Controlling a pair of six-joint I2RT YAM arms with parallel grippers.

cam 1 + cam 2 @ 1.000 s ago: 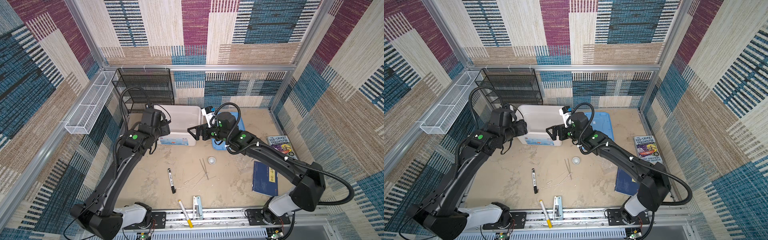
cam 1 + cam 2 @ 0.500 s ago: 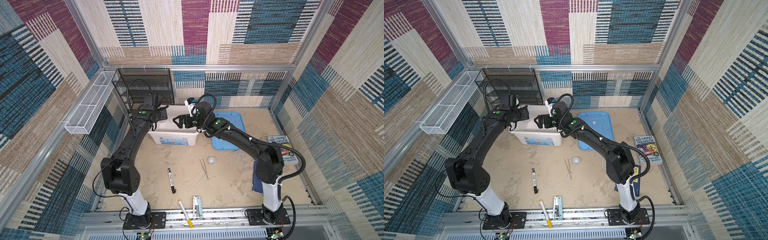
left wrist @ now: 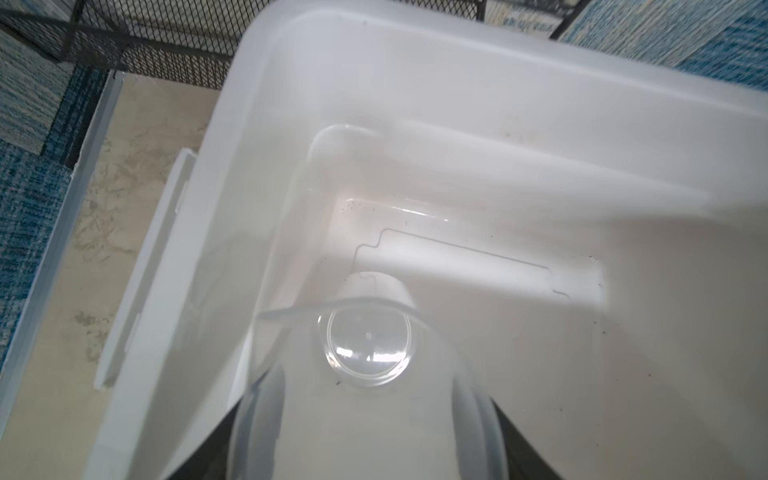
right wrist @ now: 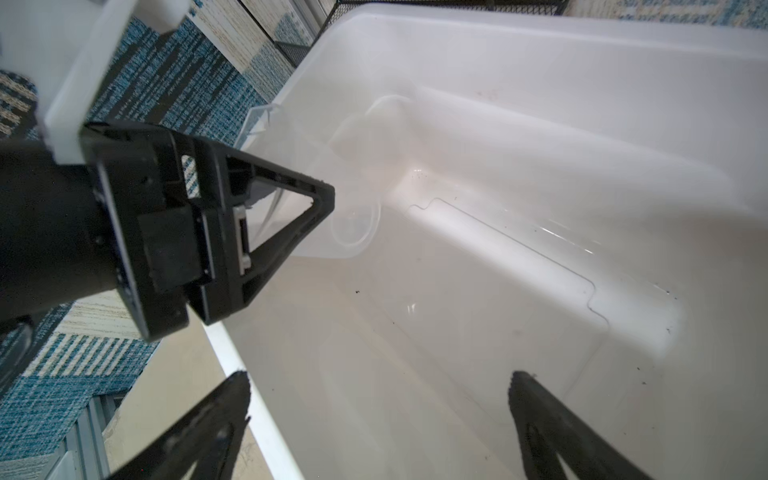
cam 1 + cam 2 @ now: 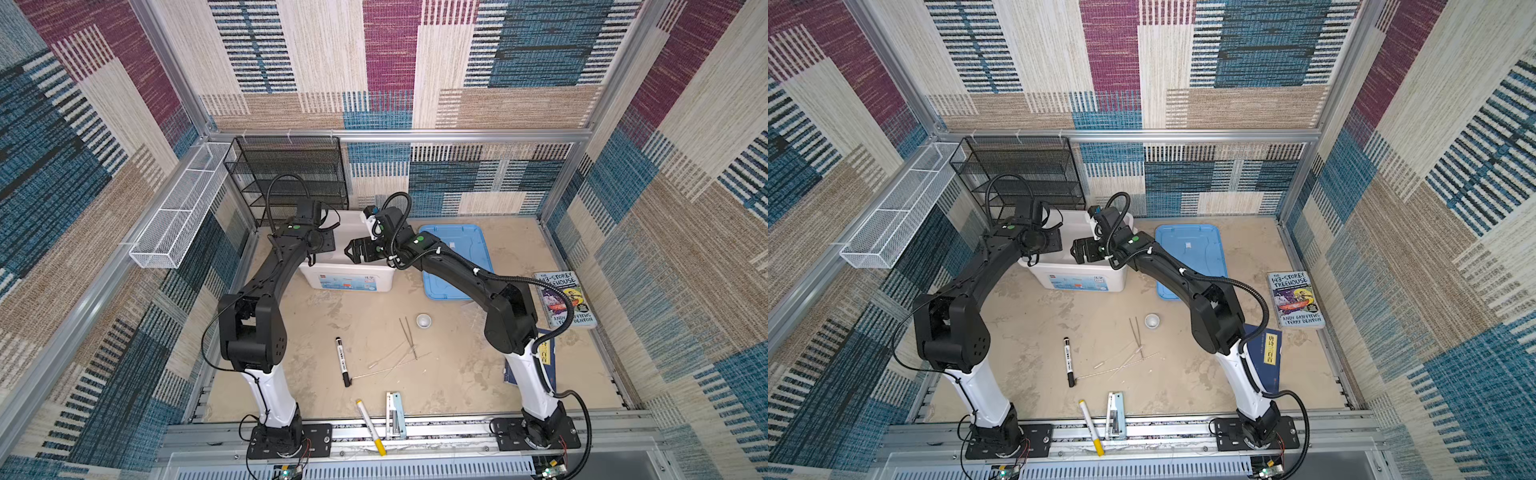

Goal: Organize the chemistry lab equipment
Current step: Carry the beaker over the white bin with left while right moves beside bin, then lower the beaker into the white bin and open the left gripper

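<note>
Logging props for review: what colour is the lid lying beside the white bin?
Light blue; the lid shows best in a top view.

Enclosed robot test cell, aluminium frame (image 5: 457,134), carpet-lined walls (image 5: 390,62), bolted base rail (image 5: 449,434)

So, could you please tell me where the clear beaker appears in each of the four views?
Top view: not discernible, lost against the white bin by the left gripper.
Top view: likewise not discernible at the bin.
Left wrist: clear beaker seen down its mouth, over the bin floor.
Right wrist: the beaker partly behind the left gripper's black finger.
Shared landmark: the white bin, in all four.
</note>
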